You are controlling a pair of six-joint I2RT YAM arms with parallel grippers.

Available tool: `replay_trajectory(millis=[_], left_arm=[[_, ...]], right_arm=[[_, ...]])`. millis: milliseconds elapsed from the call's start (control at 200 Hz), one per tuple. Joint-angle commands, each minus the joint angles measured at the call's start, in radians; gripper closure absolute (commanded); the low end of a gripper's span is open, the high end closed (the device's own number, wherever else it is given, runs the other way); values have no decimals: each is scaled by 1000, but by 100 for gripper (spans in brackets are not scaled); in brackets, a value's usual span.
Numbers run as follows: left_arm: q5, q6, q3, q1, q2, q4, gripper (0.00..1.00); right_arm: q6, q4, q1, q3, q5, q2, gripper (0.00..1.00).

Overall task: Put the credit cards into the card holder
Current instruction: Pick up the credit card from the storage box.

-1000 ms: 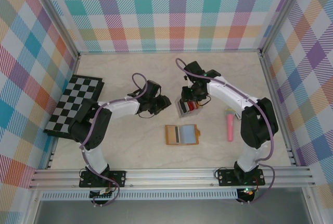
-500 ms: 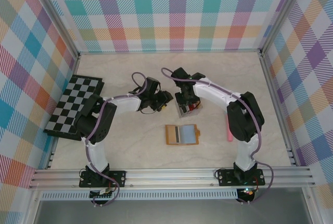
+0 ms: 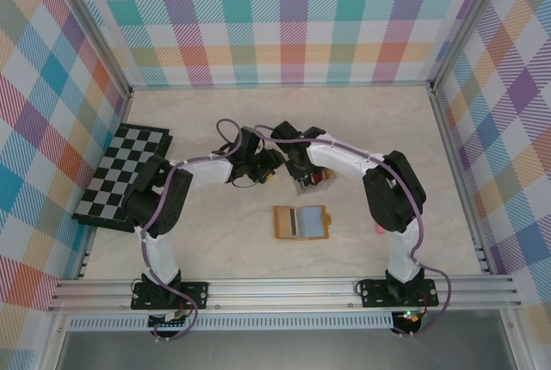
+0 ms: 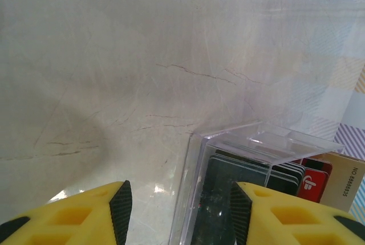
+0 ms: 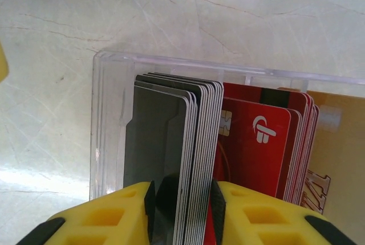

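We saw grey and red credit cards point(image 5: 199, 137) standing in a clear box point(image 5: 108, 114), right gripper point(image 5: 183, 196) closing on the grey ones, left gripper point(image 4: 179, 205) parted, empty, pale marbled table point(image 5: 57, 28), plaid walls point(image 3: 284, 17).

Jaws apart, clear box point(image 4: 197, 159), perhaps dark cards point(image 4: 242, 179)

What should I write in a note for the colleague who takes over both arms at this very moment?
Left gripper: open, holding nothing, its fingers at a corner of the clear box.
Right gripper: closing on the black credit cards, which stand in that box beside the red cards.
Card holder: lies open on the table, nearer the arm bases, apart from both grippers.
Done: black cards between the right gripper's fingers, not yet gripped or lifted out.
Left: grip them, lift them out, carry them to the holder, slide them in; then probably the red cards.
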Motion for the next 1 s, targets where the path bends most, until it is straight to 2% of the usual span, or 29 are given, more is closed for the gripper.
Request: replay_trajectory(millis=[0, 995], left_arm=[[3, -7, -4, 9, -8, 1, 49], [11, -13, -17, 10, -9, 15, 49]], right_arm=[[-23, -20, -1, 16, 66, -10, 68], [-18, -23, -1, 6, 90, -45, 75]])
